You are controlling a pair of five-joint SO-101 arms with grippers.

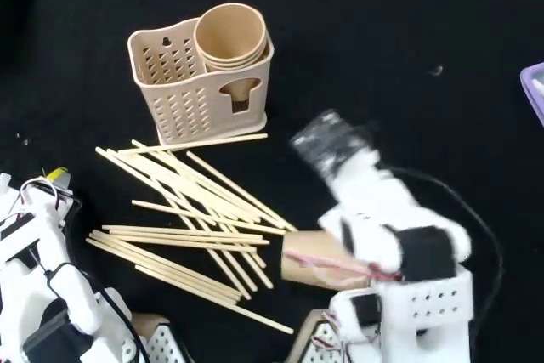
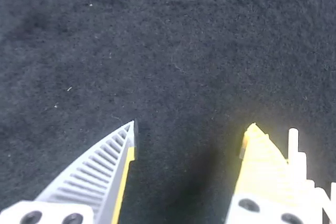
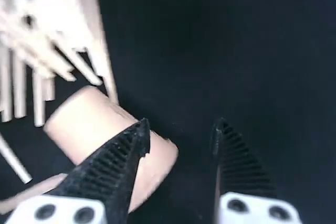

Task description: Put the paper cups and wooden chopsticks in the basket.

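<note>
A beige perforated basket [image 1: 183, 95] stands at the back of the black table with stacked paper cups [image 1: 231, 36] in one compartment. Many wooden chopsticks [image 1: 191, 210] lie scattered in front of it. One paper cup [image 1: 308, 263] lies on its side beside the right arm [image 1: 387, 240]. My right gripper [image 3: 181, 124] is open well above the table, with that cup [image 3: 94, 124] below one finger and chopstick ends [image 3: 47, 45] beyond. My left gripper [image 2: 192, 126] is open over bare black cloth, with nothing between its fingers. The left arm [image 1: 34, 265] is at the table's front left.
A purple object [image 1: 534, 87] shows at the right edge. Two beige perforated pieces [image 1: 160, 339] sit at the front edge between the arms. A black cable [image 1: 476, 218] loops behind the right arm. Open black cloth lies to the right of the basket.
</note>
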